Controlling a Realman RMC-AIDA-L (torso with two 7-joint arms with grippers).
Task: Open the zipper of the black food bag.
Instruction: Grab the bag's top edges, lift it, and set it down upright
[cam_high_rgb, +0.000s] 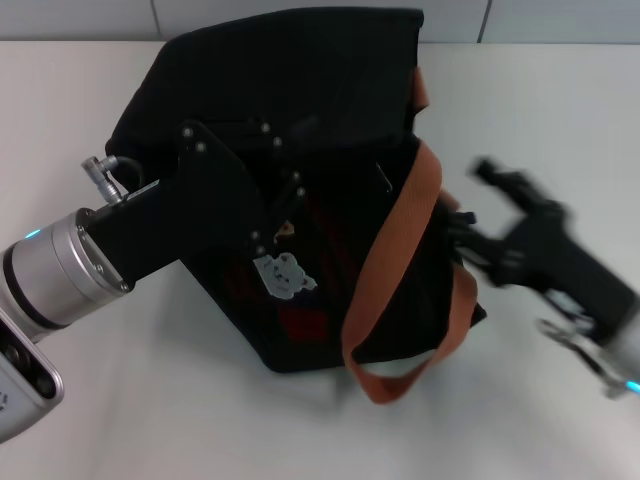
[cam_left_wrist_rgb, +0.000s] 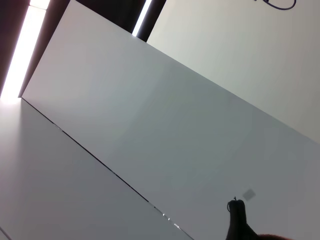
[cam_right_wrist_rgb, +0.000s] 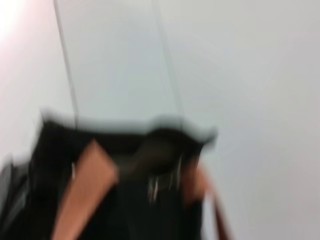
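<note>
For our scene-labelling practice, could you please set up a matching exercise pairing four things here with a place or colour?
Things:
1. black food bag
2. webbing handle
3. left gripper
4. right gripper

Descriptions:
A. orange-brown
B. at the bag's right side
C. over the bag's front, near the bear patch
D. lying tipped on the white table

Pairs: 1-D, 2-A, 3-C, 4-B

My left gripper lies against the black food bag, its fingers lost in the fabric. The right gripper is smeared. I can't find the zipper.
</note>
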